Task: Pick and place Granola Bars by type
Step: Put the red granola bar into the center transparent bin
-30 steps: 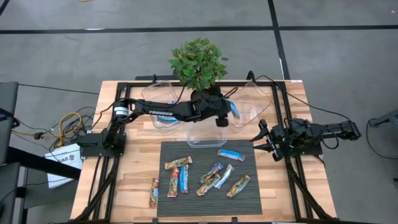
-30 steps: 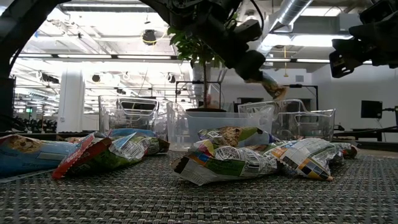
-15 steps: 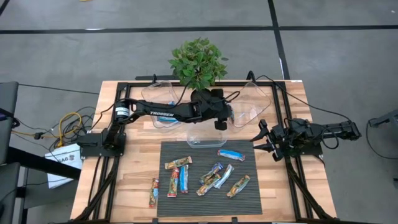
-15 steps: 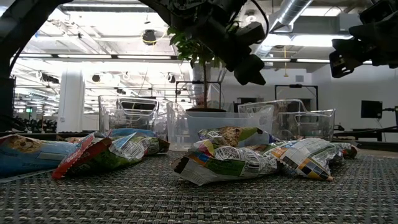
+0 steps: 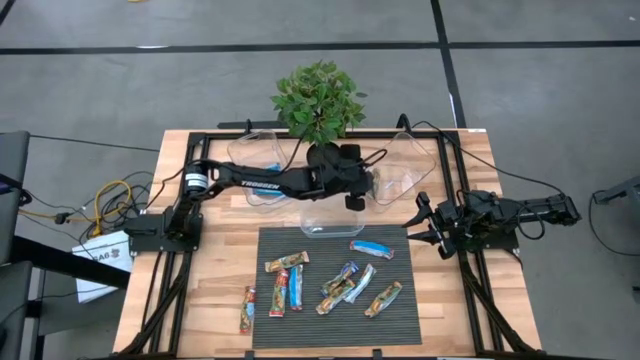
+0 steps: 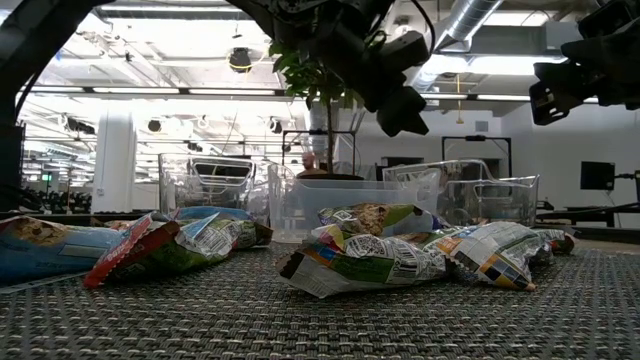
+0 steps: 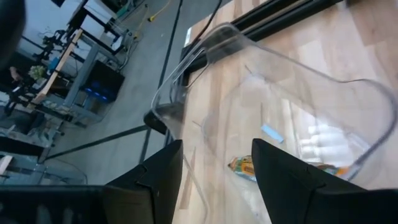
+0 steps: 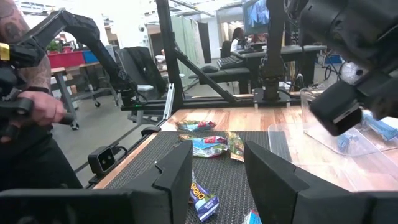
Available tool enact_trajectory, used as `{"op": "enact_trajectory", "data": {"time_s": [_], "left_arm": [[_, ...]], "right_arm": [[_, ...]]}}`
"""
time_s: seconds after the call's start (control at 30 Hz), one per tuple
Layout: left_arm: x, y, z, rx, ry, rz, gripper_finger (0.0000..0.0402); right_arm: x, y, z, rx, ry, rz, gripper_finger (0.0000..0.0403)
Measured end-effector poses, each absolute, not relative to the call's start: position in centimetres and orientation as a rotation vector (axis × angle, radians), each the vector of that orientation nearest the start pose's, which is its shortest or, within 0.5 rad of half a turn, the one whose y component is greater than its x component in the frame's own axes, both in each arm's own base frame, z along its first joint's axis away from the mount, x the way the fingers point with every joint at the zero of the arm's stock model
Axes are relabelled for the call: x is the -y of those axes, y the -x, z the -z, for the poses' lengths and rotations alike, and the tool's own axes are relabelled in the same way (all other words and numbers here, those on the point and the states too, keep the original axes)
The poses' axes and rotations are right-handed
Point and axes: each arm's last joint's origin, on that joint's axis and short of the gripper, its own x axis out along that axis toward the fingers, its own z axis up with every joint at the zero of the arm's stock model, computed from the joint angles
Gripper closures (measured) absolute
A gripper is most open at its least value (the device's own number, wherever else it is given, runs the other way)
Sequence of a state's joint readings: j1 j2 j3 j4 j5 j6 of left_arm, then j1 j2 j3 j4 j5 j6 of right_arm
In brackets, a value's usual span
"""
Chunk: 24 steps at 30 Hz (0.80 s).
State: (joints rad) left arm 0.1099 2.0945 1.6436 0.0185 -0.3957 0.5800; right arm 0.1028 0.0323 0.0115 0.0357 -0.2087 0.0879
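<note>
1. My left gripper (image 5: 356, 190) stands open and empty, fingers (image 7: 155, 183) spread above a clear plastic tub (image 7: 273, 93) at the back of the table.
2. Inside that tub lies one granola bar (image 7: 244, 167).
3. My left arm reaches across the table from its base on the left.
4. My right gripper (image 5: 425, 228) hangs open and empty near the table's right edge.
5. Most of the other Granola Bars (image 5: 330, 282) lie scattered on the dark mat (image 5: 270, 325).
</note>
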Motion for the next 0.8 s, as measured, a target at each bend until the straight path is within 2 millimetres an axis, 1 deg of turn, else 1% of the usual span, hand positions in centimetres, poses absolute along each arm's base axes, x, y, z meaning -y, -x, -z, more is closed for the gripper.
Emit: {"op": "enact_trajectory", "data": {"time_s": [0.17,0.3,0.4,0.63,0.8], "left_arm": [[-5.5,-48.1,-24.1,-0.557,-0.626,-0.348,0.0216],[-4.7,-47.9,-24.9,-0.538,-0.626,-0.342,0.0216],[-4.1,-47.6,-25.4,-0.534,-0.588,-0.338,0.0216],[-3.0,-46.0,-27.2,-0.585,-0.478,-0.318,0.0216],[-2.1,-44.5,-28.8,-0.599,-0.353,-0.279,0.0216]], "right_arm": [[-1.6,-9.7,-16.8,0.001,-0.086,-0.312,0.0266],[-1.6,-9.7,-16.8,0.001,-0.086,-0.312,0.0265],[-1.6,-9.7,-16.8,0.001,-0.086,-0.312,0.0264],[-1.6,-9.7,-16.8,0.001,-0.086,-0.312,0.0266],[-1.6,-9.7,-16.8,0.001,-0.086,-0.312,0.0264]]}}
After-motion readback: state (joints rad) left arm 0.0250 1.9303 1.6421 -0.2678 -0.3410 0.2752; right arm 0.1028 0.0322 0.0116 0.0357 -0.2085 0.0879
